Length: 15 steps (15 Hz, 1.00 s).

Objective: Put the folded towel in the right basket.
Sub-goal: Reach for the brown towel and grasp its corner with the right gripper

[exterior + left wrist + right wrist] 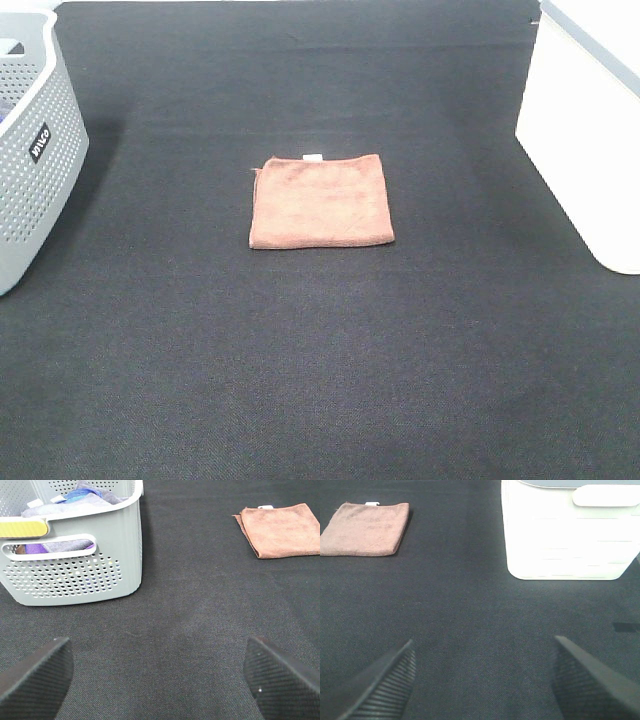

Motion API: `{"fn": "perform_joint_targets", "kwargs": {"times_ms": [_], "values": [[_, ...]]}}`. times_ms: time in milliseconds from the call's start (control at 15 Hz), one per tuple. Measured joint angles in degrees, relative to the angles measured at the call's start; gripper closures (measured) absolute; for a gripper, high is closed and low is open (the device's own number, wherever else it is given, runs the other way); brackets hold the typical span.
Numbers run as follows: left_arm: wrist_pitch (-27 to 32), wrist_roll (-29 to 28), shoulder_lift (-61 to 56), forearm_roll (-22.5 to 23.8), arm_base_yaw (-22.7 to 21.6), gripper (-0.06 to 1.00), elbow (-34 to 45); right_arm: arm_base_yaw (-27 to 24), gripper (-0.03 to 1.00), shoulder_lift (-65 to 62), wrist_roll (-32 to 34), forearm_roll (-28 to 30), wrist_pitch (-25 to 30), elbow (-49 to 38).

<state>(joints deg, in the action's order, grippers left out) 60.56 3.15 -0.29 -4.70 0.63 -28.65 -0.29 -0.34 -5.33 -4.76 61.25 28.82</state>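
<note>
The folded towel [321, 200] lies flat on the dark mat [320, 380], just above the middle of the overhead frame. It is a reddish-brown square with a small white tag [312, 157] on its far edge. The right basket [585, 150], a big plain white bin, stands at the upper right edge of the frame, well apart from the towel. A grey perforated basket [30, 170] with cloths inside sits at the far left edge. Neither arm shows in the overhead view, but each wrist camera shows its own tool. The left gripper [159, 677] has its fingers spread wide over bare mat with nothing between them, and the right gripper [485, 680] is spread the same way, the white bin ahead of it and the towel off to one side. To my eye nothing has started yet. The towel looks light, soft and limp, so it will likely sag and may unfold if lifted by a single layer. I would pinch through all the layers at the edge nearest the white bin, or at a corner, pressing down into the mat a little to get under it. The terry pile should grip well and not slip.
</note>
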Motion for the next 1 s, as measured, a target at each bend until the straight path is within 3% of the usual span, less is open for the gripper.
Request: {"fn": "perform_joint_targets", "kwargs": {"times_ms": [1000], "values": [[0.0, 0.0, 0.0, 0.0, 0.0, 0.07, 0.0, 0.0, 0.27, 0.0, 0.0, 0.0, 0.0, 0.0]]}}
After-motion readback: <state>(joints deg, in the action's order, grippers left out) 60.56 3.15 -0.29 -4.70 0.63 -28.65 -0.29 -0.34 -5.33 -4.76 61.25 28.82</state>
